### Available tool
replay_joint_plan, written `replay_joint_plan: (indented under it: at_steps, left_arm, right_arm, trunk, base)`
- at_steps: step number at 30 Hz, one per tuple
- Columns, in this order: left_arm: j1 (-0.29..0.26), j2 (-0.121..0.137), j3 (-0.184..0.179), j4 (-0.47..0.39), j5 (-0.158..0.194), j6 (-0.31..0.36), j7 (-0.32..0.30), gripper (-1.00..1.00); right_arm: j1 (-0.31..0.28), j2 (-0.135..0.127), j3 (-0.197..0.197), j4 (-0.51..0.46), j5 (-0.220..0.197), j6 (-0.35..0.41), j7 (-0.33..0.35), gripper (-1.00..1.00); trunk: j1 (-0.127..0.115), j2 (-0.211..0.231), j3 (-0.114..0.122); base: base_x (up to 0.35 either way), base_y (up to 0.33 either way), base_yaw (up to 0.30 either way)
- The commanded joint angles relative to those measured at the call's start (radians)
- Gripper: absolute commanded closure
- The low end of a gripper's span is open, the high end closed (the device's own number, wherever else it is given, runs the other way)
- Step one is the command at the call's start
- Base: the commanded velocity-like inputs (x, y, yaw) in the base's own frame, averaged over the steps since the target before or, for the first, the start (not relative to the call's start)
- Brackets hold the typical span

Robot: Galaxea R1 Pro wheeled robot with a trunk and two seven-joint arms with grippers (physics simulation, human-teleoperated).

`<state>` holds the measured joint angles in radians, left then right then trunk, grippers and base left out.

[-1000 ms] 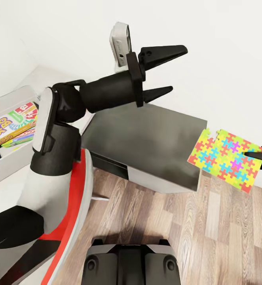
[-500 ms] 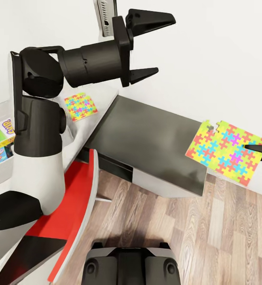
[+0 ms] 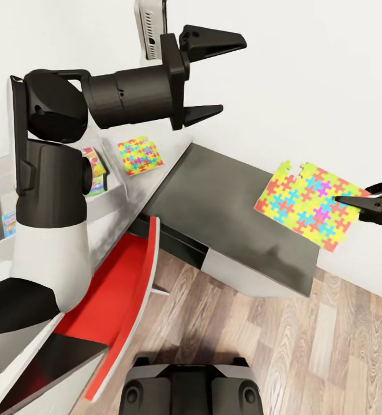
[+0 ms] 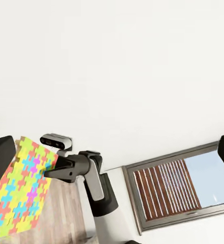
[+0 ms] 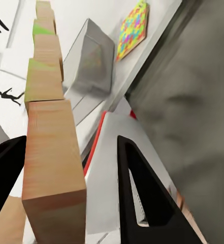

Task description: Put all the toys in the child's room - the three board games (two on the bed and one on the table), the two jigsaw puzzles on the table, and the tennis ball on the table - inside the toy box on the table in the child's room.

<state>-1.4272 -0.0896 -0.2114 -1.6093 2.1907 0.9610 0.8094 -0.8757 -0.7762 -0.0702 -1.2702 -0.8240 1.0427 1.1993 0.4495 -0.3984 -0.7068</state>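
Right gripper [image 3: 352, 203] clamps one jigsaw puzzle [image 3: 306, 204] by its edge, clear of the surface [image 3: 225, 196] for carrying; left gripper [image 3: 214, 75] spread, empty.

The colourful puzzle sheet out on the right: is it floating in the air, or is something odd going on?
Not floating: the right gripper pinches the jigsaw puzzle by one edge, holding it tilted above the dark side table. A second puzzle lies flat on the table.
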Motion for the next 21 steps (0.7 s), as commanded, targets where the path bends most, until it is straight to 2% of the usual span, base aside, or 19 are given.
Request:
replay_joint_plan:
  at_steps: [1, 5, 9, 14, 20, 21]
  left_arm:
    - [-0.001, -0.001, 0.001, 0.000, 0.009, 0.001, 0.011, -1.00]
    - [0.001, 0.027, 0.002, 0.000, 0.010, 0.001, 0.013, -1.00]
    - [0.002, 0.042, 0.005, 0.000, 0.010, 0.001, 0.014, -1.00]
    - [0.002, 0.050, 0.007, 0.000, 0.010, 0.001, 0.014, -1.00]
    - [-0.002, 0.069, 0.011, 0.000, 0.011, 0.002, 0.014, -1.00]
    - [-0.002, 0.069, 0.011, 0.000, 0.011, 0.002, 0.014, -1.00]
  right_arm:
    - [-0.001, 0.000, 0.000, 0.000, 0.000, 0.005, 0.002, 1.00]
    - [-0.027, 0.045, 0.000, 0.002, -0.001, 0.005, -0.052, 1.00]
    - [-0.044, 0.064, -0.001, 0.003, -0.001, 0.005, -0.072, 1.00]
    - [-0.075, 0.074, -0.004, 0.012, -0.002, 0.005, -0.084, 1.00]
    - [-0.163, 0.082, -0.002, 0.049, -0.004, 0.005, -0.097, 1.00]
    - [-0.163, 0.082, -0.002, 0.049, -0.004, 0.005, -0.097, 1.00]
  trunk:
    - [0.001, -0.002, 0.000]
    - [0.001, -0.002, 0.005]
    - [0.001, -0.002, 0.010]
    - [0.001, -0.002, 0.016]
    - [0.001, -0.002, 0.024]
    - [0.001, -0.002, 0.025]
  base:
    - [0.000, 0.000, 0.198]
    - [0.000, 0.000, 0.203]
    - [0.000, 0.000, 0.207]
    - [0.000, 0.000, 0.210]
    - [0.000, 0.000, 0.212]
    - [0.000, 0.000, 0.213]
